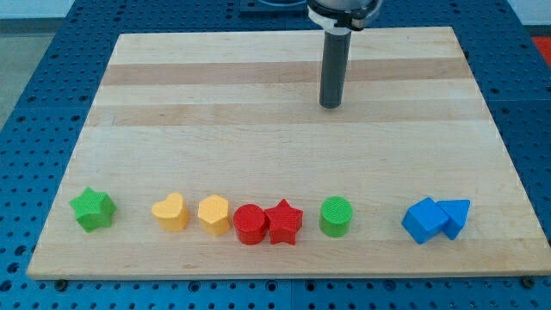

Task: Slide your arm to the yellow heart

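Observation:
The yellow heart [171, 212] lies on the wooden board [258, 129] near the view's bottom left. My tip [331, 105] stands on the board in the upper middle, far up and to the right of the heart, touching no block. A yellow hexagon [213, 214] sits just right of the heart, close to it.
Along the view's bottom lie a green star [93, 209] at the left, a red cylinder [250, 224] touching a red star [283, 222], a green cylinder [336, 216], and a blue cube [424, 220] touching a blue triangle [455, 215] at the right.

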